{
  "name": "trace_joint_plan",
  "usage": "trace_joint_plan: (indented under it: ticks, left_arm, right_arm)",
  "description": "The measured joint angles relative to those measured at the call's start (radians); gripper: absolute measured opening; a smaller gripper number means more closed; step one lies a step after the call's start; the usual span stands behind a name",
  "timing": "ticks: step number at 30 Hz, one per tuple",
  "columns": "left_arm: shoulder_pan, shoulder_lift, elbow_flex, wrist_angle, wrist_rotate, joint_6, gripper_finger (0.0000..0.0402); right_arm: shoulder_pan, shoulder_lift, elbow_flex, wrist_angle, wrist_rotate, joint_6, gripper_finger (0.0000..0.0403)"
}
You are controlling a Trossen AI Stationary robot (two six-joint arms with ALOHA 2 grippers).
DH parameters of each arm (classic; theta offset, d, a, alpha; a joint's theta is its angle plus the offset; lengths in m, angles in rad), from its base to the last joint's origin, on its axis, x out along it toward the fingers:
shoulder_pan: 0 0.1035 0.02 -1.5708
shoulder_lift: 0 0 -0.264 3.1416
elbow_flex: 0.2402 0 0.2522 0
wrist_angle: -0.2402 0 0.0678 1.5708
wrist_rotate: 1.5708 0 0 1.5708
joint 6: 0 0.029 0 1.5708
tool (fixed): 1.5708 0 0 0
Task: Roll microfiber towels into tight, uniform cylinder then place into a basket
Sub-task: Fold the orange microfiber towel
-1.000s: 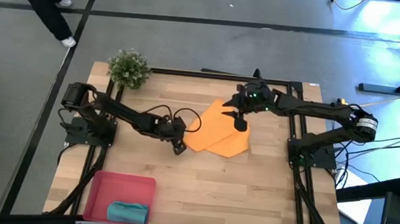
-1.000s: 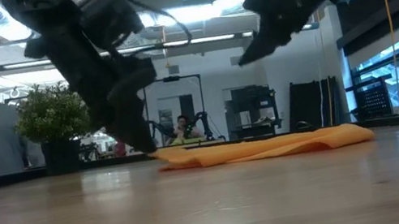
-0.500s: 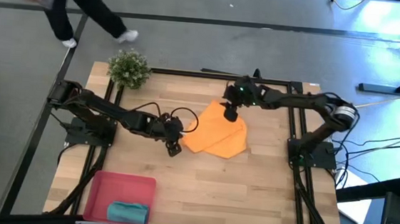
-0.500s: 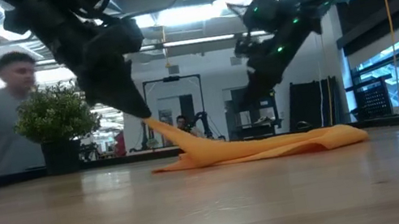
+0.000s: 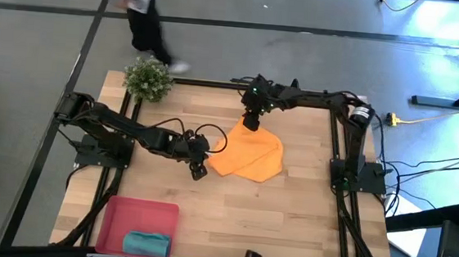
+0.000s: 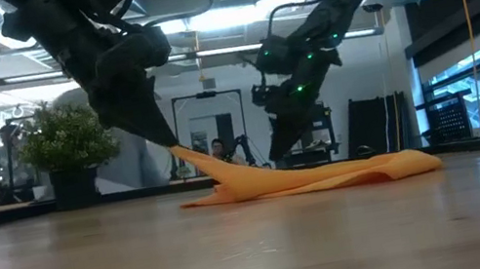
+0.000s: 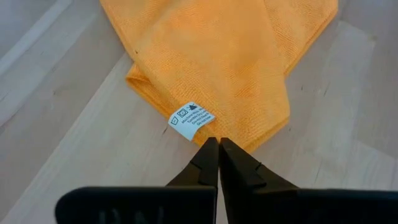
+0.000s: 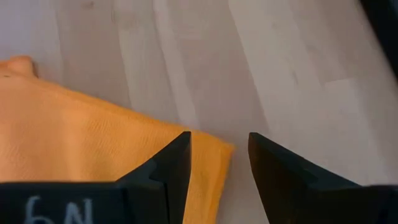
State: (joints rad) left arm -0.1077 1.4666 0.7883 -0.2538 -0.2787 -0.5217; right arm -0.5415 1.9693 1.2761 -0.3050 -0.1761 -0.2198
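Pinching one corner of the crumpled bright orange microfiber towel, your left gripper stays clamped — your right gripper, jaws apart at twelve o'clock, may miss its corner, and then the roll skews.

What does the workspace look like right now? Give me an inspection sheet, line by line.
Surface: wooden table, bare around the work area.
Job's things: orange towel lies crumpled mid-table, one corner lifted; teal towel rolled up in the red-pink basket at the near left corner.
Clutter: small potted plant at the far left corner.
Grippers: left end effector shut on the orange towel's corner by its white label; right end effector open above the towel's far corner, not gripping.
Cables: loops along the left arm; a yellow lead on the floor, right.
Surroundings: a person walking past behind the table.
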Motion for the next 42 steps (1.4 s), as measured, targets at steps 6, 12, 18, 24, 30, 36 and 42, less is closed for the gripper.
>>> trace_joint_plan:
  ticks: [6, 12, 18, 24, 30, 36, 42]
  left_arm:
    - [0.0, 0.0, 0.0, 0.0, 0.0, 0.0, 0.0]
    - [0.0, 0.0, 0.0, 0.0, 0.001, -0.001, 0.0]
    - [0.0, 0.0, 0.0, 0.0, 0.001, -0.002, 0.0]
    - [0.0, 0.0, 0.0, 0.0, 0.004, -0.002, 0.0]
    - [0.0, 0.0, 0.0, 0.0, 0.008, -0.002, 0.0]
    - [0.0, 0.0, 0.0, 0.0, 0.008, -0.002, 0.0]
    - [0.001, -0.006, 0.0, -0.008, 0.008, -0.019, 0.0]
  right_arm:
    - [0.0, 0.04, 0.029, -0.011, 0.077, -0.025, 0.0161]
    - [-0.001, 0.04, 0.028, -0.026, 0.081, -0.049, 0.0161]
    - [-0.001, 0.046, 0.026, -0.034, 0.053, -0.052, 0.0161]
    - [-0.001, 0.073, 0.026, -0.029, 0.047, -0.053, 0.0161]
    - [0.001, 0.093, 0.027, -0.027, 0.048, -0.076, 0.0144]
    - [0.002, 0.095, 0.028, -0.02, 0.052, -0.104, 0.003]
    - [0.002, 0.085, 0.043, -0.048, 0.058, -0.108, 0.0008]
